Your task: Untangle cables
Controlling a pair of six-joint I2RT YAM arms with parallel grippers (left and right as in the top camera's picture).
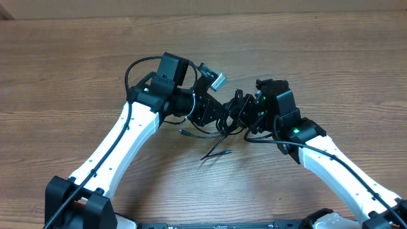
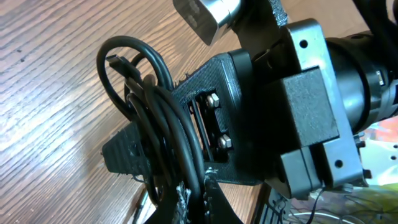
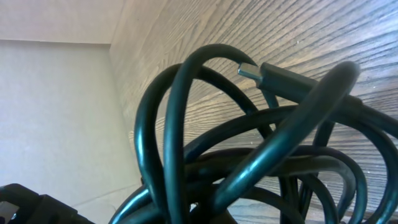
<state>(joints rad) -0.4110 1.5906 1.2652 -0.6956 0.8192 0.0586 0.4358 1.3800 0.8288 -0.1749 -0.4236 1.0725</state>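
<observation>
Two arms: white with black joints, reaching in from the near corners and meeting over mid-table.
table: brown wood-grain board that fills almost all of the overhead view.
tan strip: lighter band along the table's far side, well beyond both grippers.
room: in the right wrist view, a plain pale grey area lies past the table edge; wall or floor, I cannot tell.
left gripper: fingers together, clamped on the cables; its tips show at the bottom of its own camera view with black cords running down into them.
right gripper: fingers together; the coil fills its camera view and hides them, so I cannot tell whether a cord is pinched.
cables, place: one black tangled coil between the two grippers, touching both.
loose ends: two thin cords hanging in the air just on the near side of the grippers.
plug: silver tip on a cord end, sticking out of the coil right in front of the right gripper.
</observation>
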